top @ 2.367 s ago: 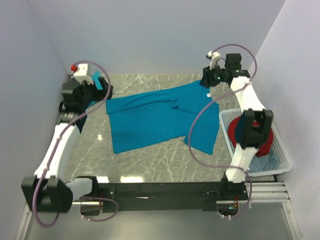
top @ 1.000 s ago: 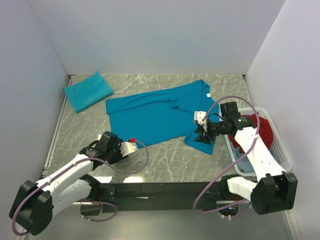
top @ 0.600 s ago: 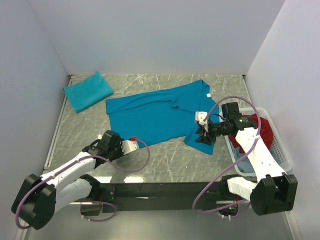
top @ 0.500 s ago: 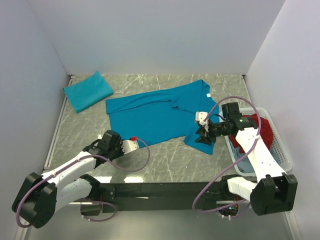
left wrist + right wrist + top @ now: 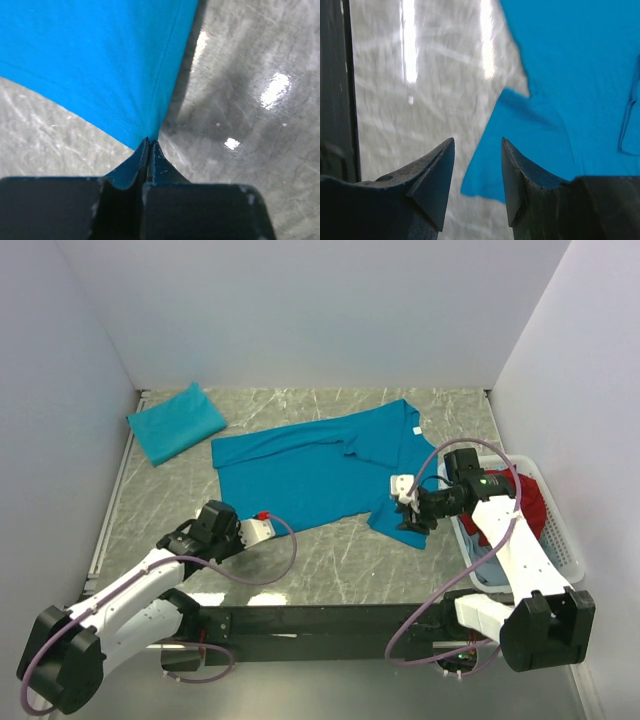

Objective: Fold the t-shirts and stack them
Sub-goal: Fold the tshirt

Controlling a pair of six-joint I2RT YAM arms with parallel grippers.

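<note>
One bright teal-blue short-sleeved cloth t-shirt (image 5: 310, 475) is laid open in the middle of the grey marble-patterned desk (image 5: 330, 560), and a small white neck label (image 5: 416, 429) is seen at its far right edge. Its near left corner is pinched by the left gripper (image 5: 270, 528). In the left wrist view the two black fingers (image 5: 149, 145) are pressed fully together, with the hemmed corner of the cloth (image 5: 100, 60) running into their tips.

The right gripper (image 5: 408, 515) is held over the near right corner of the same shirt. Its jaws stand apart (image 5: 477, 142), and the blue corner (image 5: 570, 75) is seen between and beyond them – whether the cloth is touched cannot be told.

A second teal-blue t-shirt (image 5: 176, 422), folded into a flat packet, lies at the far left corner of the desk, well apart from the first one.

At the right edge of the desk a white plastic basket (image 5: 560, 540) is placed – red cloth (image 5: 528, 502) is lying in it.
</note>
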